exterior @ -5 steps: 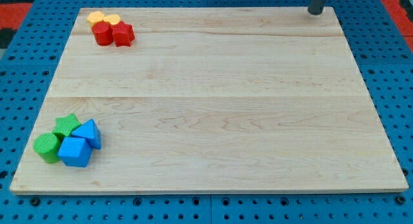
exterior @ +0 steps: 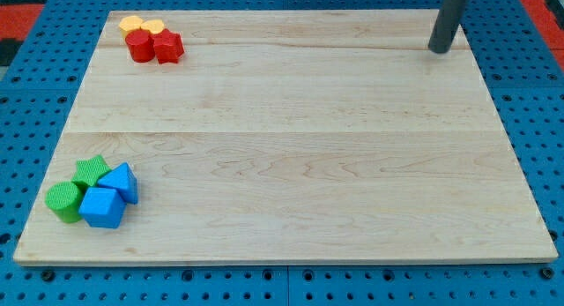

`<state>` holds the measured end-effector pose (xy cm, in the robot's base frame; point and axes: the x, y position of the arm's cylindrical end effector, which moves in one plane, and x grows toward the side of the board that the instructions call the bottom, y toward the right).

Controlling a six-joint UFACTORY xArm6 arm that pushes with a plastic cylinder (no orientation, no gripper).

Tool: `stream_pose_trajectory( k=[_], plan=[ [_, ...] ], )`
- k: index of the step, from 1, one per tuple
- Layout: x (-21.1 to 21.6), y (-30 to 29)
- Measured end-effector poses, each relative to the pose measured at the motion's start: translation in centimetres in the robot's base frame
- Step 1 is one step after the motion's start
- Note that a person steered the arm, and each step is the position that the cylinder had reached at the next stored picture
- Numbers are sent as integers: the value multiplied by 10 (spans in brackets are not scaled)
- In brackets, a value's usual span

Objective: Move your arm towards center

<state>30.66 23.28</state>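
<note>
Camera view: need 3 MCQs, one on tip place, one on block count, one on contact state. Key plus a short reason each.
1. Where is my tip?
A. near the view's top right corner of the board
B. at the board's centre
C. beside the blue blocks

2. How many green blocks are there?
A. one
B. two
C. four

3. Is my tip touching any block?
A. yes, a red one
B. yes, a green one
C. no, it is apart from all

Key:
1 A, the rod ends on the wooden board near that corner.
2 B, green cylinder and green block sit at the view's bottom left.
3 C, both clusters lie at the view's left, far from it.
</note>
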Motion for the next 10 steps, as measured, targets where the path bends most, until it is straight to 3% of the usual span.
stream_pose_trajectory(
  k=[1, 2, 7, 9, 10],
  plan=[
    [46, -11],
    [63, -13],
    [57, -98],
    [82, -255],
    [133, -356]
  ],
)
